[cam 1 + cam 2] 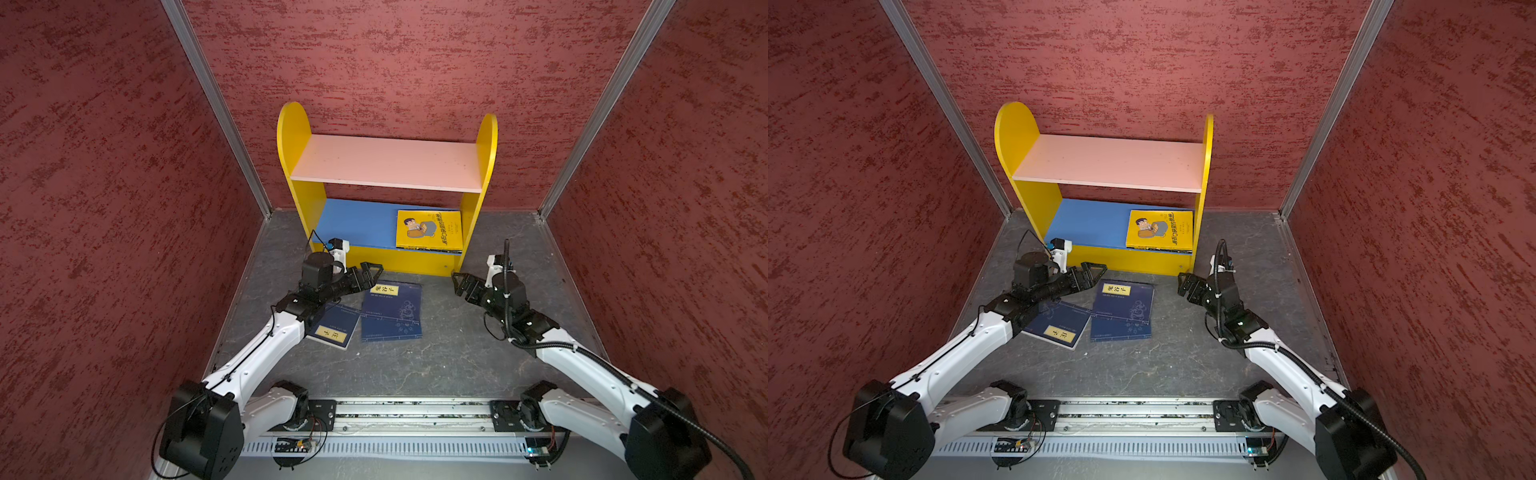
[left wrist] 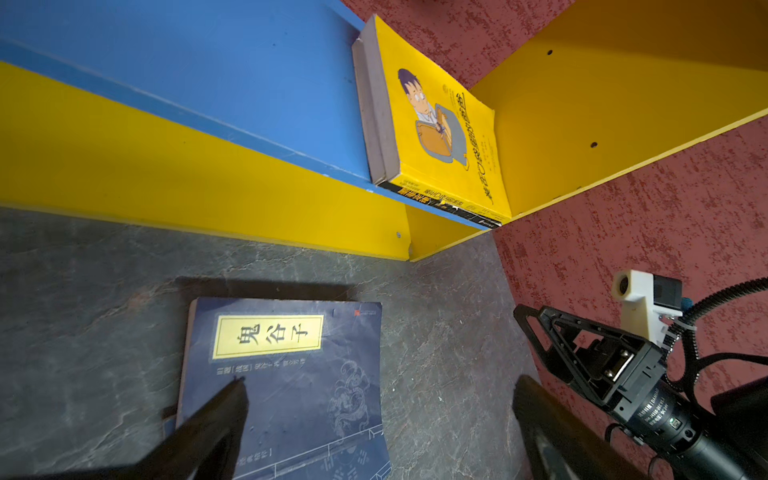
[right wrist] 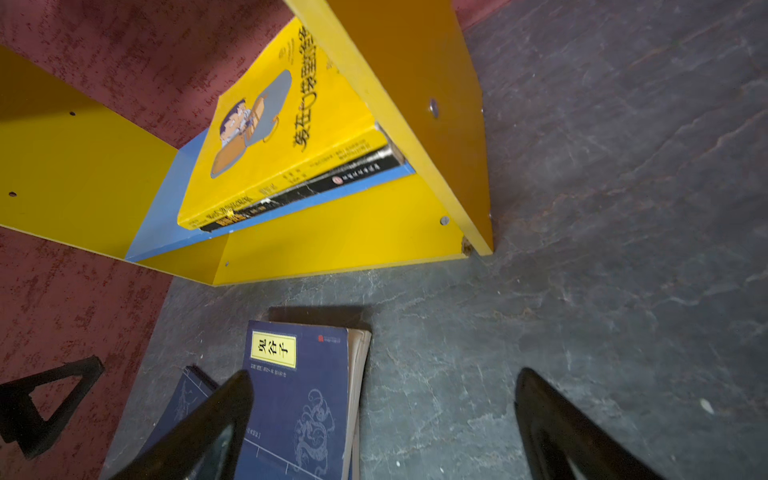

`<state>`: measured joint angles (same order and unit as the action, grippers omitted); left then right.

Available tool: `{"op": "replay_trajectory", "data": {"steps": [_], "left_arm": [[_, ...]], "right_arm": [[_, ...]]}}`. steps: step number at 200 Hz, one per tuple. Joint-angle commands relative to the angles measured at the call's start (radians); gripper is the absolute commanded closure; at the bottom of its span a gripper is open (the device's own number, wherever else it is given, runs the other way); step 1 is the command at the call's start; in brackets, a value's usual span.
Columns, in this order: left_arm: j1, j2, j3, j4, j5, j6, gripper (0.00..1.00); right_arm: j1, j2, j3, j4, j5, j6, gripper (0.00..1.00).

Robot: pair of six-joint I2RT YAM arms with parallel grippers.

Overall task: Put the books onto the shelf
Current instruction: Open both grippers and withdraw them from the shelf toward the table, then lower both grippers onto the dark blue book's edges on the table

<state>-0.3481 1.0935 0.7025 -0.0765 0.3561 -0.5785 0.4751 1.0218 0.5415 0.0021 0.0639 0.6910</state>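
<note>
Left gripper (image 1: 368, 276) and right gripper (image 1: 457, 285), jaws apart and empty, flank the top navy book (image 1: 392, 309) before the shelf (image 1: 293, 137); looks light, bendy. Pinch its page edge.

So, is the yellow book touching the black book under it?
Touching. The right wrist view shows the yellow book lying directly on the black book, no gap between.

Floor (image 1: 415, 365): shelf (image 1: 297, 137), perhaps three navy books (image 1: 390, 311)

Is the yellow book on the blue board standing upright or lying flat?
Lying flat. The yellow book rests cover up on a black-spined book, on the blue lower board.
</note>
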Motion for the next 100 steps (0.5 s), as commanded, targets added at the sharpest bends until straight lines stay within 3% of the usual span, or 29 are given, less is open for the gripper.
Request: {"op": "replay_trajectory", "data": {"steps": [1, 51, 100], "left_arm": [[-0.01, -0.042, -0.044, -0.073, -0.061, -0.031, 0.01], [-0.062, -0.134, -0.191, -0.09, -0.129, -0.116, 0.01], [-0.071, -0.048, -0.205, -0.051, -0.166, -0.123, 0.01]], "right_arm": [[0.026, -0.028, -0.04, -0.01, 0.024, 0.068, 0.01], [0.086, -0.007, -0.12, 0.04, 0.035, 0.137, 0.01], [0.135, 0.167, -0.08, 0.155, -0.01, 0.156, 0.03]]}}
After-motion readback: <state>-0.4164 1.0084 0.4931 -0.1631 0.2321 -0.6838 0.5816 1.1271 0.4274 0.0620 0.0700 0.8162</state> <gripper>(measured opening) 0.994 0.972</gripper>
